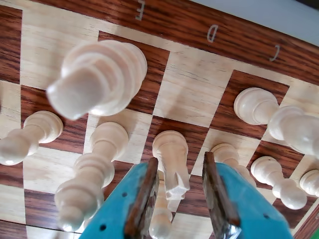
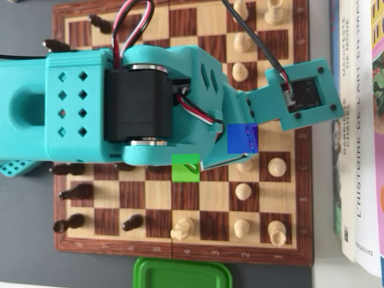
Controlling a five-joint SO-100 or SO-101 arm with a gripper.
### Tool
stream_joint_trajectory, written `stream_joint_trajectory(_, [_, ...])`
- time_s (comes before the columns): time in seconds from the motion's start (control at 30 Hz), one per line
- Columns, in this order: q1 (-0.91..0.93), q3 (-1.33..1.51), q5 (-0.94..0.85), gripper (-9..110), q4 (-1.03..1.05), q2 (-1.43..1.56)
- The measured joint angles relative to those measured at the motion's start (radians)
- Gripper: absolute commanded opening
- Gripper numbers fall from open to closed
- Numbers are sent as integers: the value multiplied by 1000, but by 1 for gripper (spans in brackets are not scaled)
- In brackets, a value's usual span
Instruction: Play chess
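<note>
White knight (image 1: 172, 164) between end effector (image 1: 179, 194) fingers, wrist-only.

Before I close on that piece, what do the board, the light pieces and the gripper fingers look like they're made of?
Board: wood or wood veneer, with visible grain and a matte finish.
Light pieces, such as the one between the fingers: smooth, cream, faintly glossy; painted wood or plastic, I can't tell which.
Gripper: teal plastic, probably 3D-printed, with brown, worn-looking pads lining the fingers.

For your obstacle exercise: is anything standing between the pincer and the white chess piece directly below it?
Nothing visible blocks it. In the wrist view the open pincer already straddles the white piece. Neighbouring white pieces, such as the pawn beside it, stand close on either side but not between.
</note>
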Motion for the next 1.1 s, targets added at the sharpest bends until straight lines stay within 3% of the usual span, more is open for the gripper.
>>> stream_joint_trajectory(1.1, [8,-9,-34,14,0,-14])
